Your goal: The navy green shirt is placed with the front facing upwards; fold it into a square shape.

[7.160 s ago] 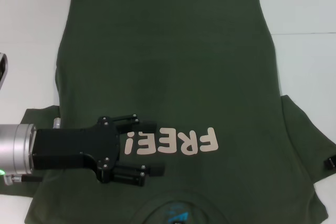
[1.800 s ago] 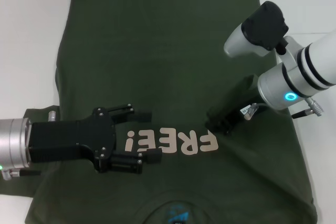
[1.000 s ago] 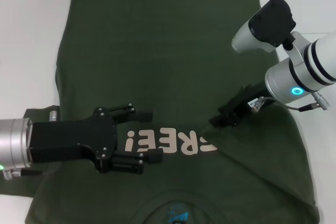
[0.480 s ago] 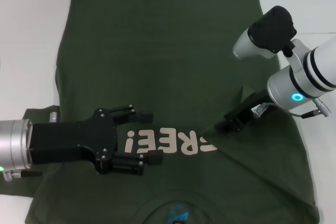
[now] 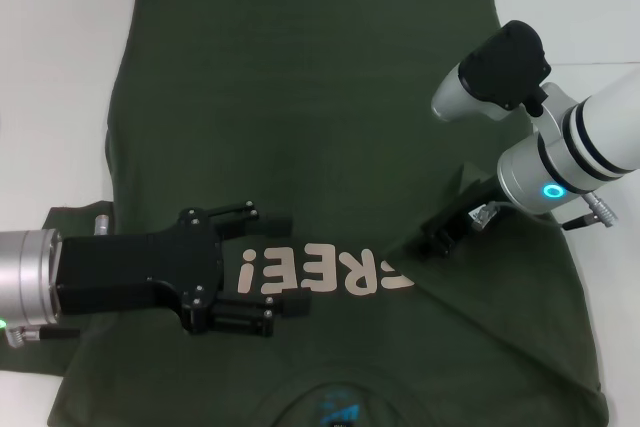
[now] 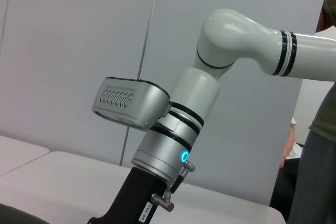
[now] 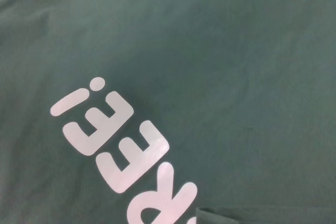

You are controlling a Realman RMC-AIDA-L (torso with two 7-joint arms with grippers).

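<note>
Partly hidden things come first: the shirt lies flat and front up on the white table, filling most of the head view, but its collar end is cut off by the near edge of that view, so only the top of the neckline and a sliver of the small blue label show. What the label says is too small to read. The right sleeve has been folded in over the chest, and its tip covers the first letter of the cream print, which therefore reads "REE!" upside down from the head camera; the right wrist view shows the same letters with a corner of folded cloth just meeting the "R". The left sleeve is mostly hidden under the left arm.

The left gripper hovers well above the chest just beside the "!" end of the print, its two black fingers set well apart with nothing between them. The right gripper sits at the tip of the folded sleeve, close to the other end of the print; its black fingers are foreshortened under the wrist, and I cannot tell whether they are pinching the cloth or spread. The left wrist view shows only the right arm against a grey wall, with part of a bystander in an olive top cut off at the edge.
</note>
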